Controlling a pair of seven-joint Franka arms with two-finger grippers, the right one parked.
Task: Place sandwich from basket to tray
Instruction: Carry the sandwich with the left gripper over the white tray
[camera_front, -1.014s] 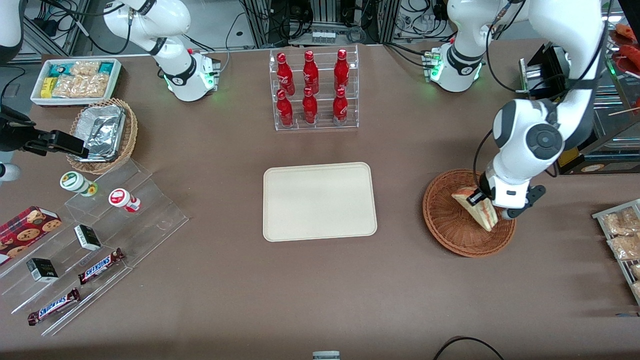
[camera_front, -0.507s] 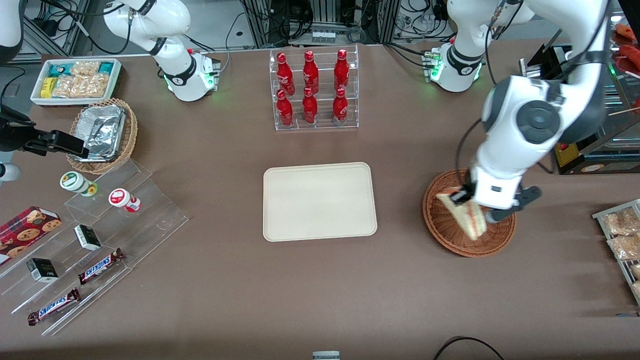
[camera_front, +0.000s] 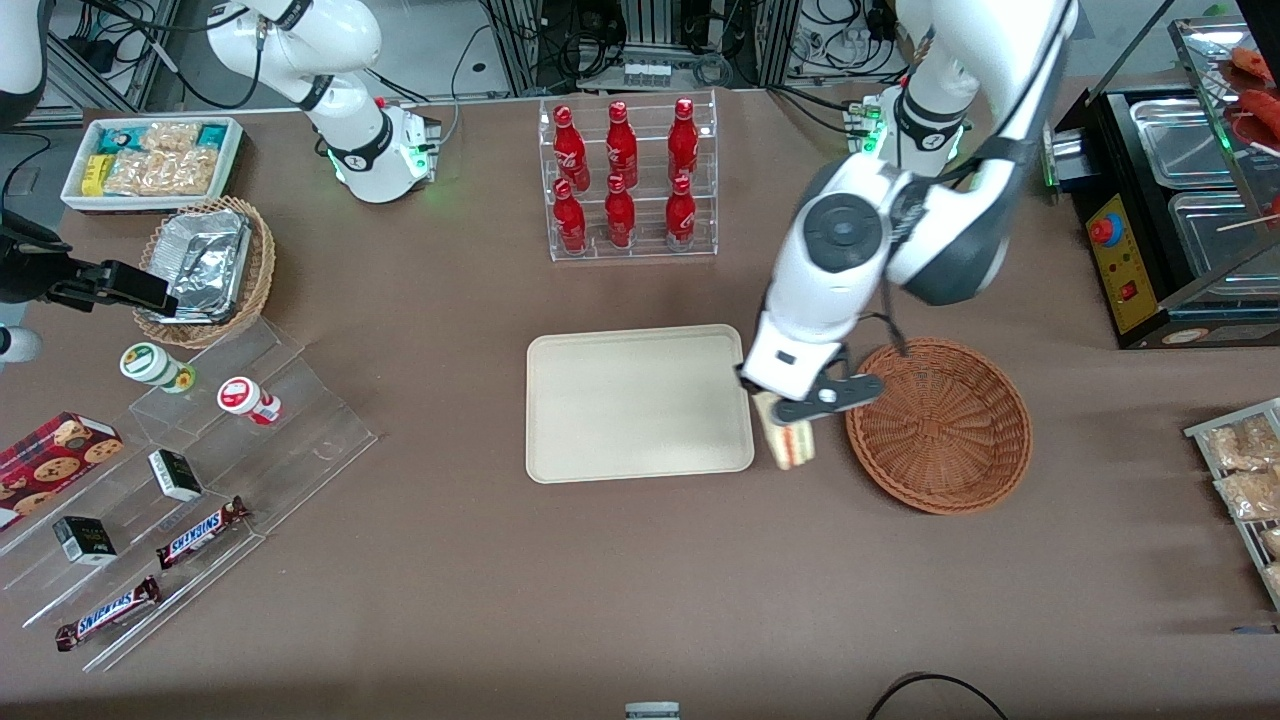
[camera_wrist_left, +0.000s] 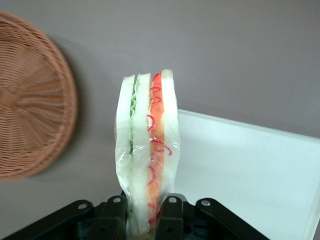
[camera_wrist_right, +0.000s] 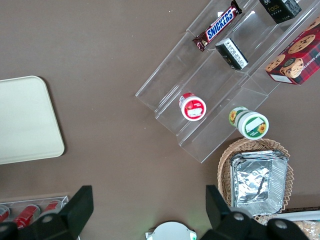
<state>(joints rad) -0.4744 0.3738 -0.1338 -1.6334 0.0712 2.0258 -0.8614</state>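
- Front view: gripper (camera_front: 790, 415) is clamped on the sandwich (camera_front: 788, 444), carried above bare table in the gap between the tray (camera_front: 560, 440) and the wicker basket (camera_front: 960, 440). The tray edge lies just beside the sandwich, toward the parked arm's end.
- Left wrist view: sandwich (camera_wrist_left: 146, 150) stands on edge between the fingers (camera_wrist_left: 170, 212), long axis pointing away from the palm; the tray (camera_wrist_left: 250, 170) lies close alongside.

Clear-wrapped triangular sandwich (camera_front: 787, 442) with red and green filling, held upright in the gripper (camera_front: 775, 405) above the table, between cream tray (camera_front: 637, 404) and empty reddish-brown wicker basket (camera_front: 940, 425).
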